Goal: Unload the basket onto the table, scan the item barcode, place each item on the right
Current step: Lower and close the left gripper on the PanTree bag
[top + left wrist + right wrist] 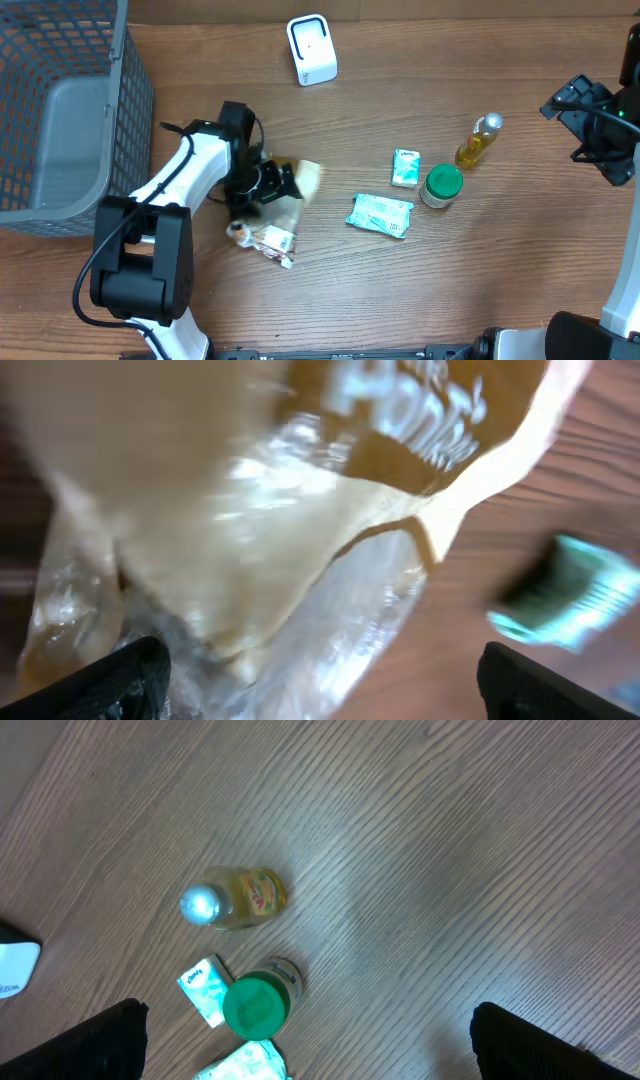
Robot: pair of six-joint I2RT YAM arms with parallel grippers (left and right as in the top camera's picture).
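Right of the grey wire basket, on the wooden surface, the crinkled clear-and-tan bag lies beneath the left end effector, whose jaws stand wide and, so far as the blurred wrist view shows, clamp nothing, while the right end effector hangs open and empty farther right.

On the wooden table, a yellow bottle with a silver cap sits near a green-lidded jar. A small teal packet lies just beside the jar. The right gripper shows its dark jaws wide apart at the lower corners.
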